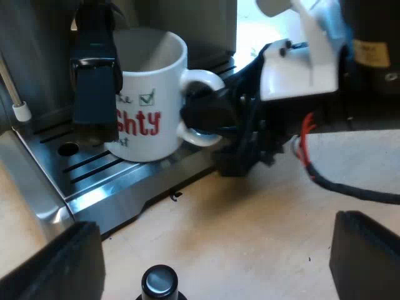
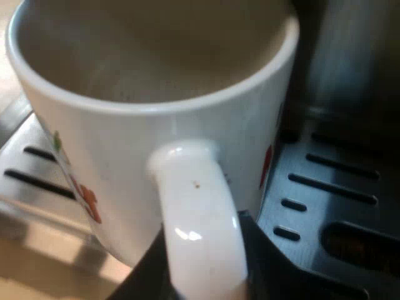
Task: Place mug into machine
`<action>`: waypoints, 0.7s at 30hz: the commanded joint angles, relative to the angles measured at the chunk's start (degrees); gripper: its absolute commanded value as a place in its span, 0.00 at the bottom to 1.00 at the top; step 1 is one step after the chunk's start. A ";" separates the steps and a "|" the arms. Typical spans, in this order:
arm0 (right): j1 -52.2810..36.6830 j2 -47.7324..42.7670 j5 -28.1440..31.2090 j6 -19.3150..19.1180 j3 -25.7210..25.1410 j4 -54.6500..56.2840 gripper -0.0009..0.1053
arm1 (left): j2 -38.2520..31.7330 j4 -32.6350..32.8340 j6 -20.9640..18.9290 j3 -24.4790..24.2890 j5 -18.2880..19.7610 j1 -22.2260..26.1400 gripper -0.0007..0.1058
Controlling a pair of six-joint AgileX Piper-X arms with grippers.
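A white mug with red lettering and a green tick stands upright on the espresso machine's slotted metal drip tray. My right gripper reaches in from the side and is shut on the mug's handle. Seen from the right wrist, the mug is empty. The handle sits between the black fingers of my right gripper. My left gripper is open, hanging over the wooden table a short way out from the tray, with nothing between its fingers.
A dark part of the machine hangs close in front of the mug's wall. A thin steam wand with a white tip stands beside the tray. A tamper's black knob sits on the table under my left gripper.
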 commanded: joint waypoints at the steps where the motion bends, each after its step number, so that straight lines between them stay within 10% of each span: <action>1: -0.02 -0.04 1.17 1.46 -2.73 -1.64 0.01 | -0.05 -0.97 -0.10 -0.07 0.82 -0.16 0.77; 21: -0.02 5.82 5.11 2.01 -9.15 -0.83 0.01 | -0.05 -0.97 -0.10 -0.07 0.82 -0.16 0.77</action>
